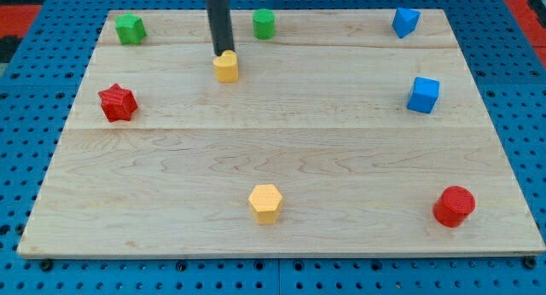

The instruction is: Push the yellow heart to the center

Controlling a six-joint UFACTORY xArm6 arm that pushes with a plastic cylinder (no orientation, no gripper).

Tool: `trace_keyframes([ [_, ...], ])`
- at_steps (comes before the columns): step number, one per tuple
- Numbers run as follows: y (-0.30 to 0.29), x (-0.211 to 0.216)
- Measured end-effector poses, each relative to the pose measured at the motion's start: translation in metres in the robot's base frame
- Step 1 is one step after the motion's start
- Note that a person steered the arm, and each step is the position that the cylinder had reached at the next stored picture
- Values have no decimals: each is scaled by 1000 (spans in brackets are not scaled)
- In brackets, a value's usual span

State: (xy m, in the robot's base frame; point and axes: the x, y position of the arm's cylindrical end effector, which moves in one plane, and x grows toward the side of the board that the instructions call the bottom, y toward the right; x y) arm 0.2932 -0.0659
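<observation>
The yellow heart sits on the wooden board toward the view's top, left of the middle. My tip is at the heart's top edge, touching or almost touching it, with the dark rod rising straight up out of the view. A yellow hexagon lies near the view's bottom, around the middle.
A green cube is at the top left and a green cylinder at the top middle. A red star is at the left. Two blue blocks are at the right. A red cylinder is at the bottom right.
</observation>
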Motion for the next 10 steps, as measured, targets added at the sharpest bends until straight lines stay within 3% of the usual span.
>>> trace_keyframes([
  [6,-1,13],
  [10,-1,74],
])
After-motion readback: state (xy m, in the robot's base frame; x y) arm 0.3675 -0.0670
